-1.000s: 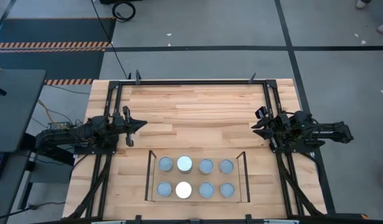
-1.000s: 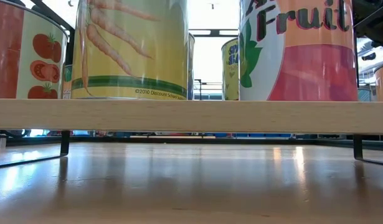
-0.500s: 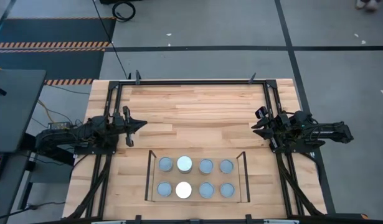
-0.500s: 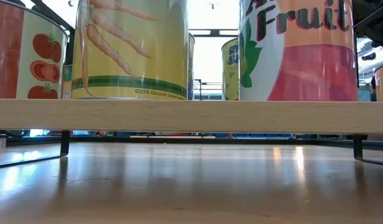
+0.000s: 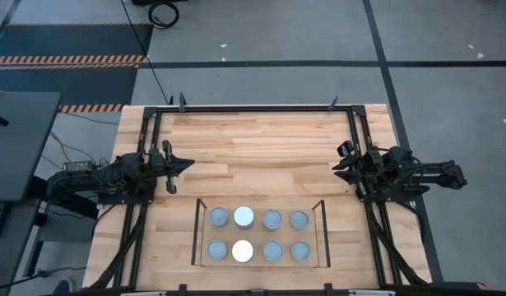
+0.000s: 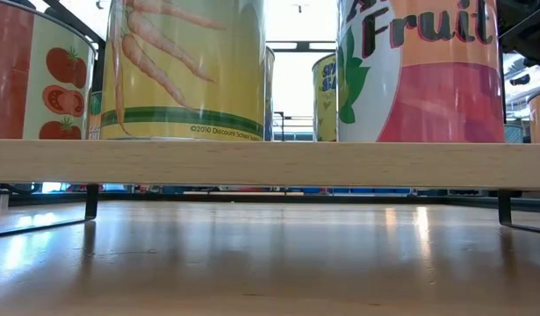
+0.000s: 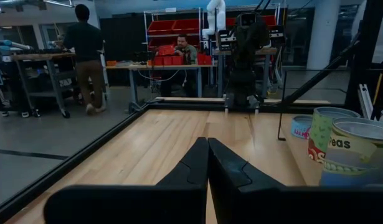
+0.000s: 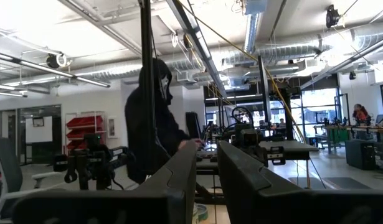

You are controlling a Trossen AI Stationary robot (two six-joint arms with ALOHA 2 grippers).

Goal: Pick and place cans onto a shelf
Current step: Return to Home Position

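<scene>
Several cans (image 5: 244,217) stand upright on their bases in two rows on the shelf (image 5: 203,261), near the table's front edge. In the low view the shelf's board (image 6: 270,164) carries a carrot-label can (image 6: 186,70), a fruit-label can (image 6: 419,70) and a tomato-label can (image 6: 41,79). My left gripper (image 5: 189,164) (image 7: 208,146) is shut and empty at the table's left side, beyond the shelf's far left corner. My right gripper (image 5: 335,168) (image 8: 207,152) is slightly open and empty at the right side, tipped slightly upward. Some cans (image 7: 356,152) show in the left wrist view.
A black metal frame (image 5: 261,107) runs round the tabletop. Bare wood (image 5: 261,156) lies between the two arms, beyond the shelf. People stand and sit in the room past the table (image 7: 85,56) (image 8: 154,124).
</scene>
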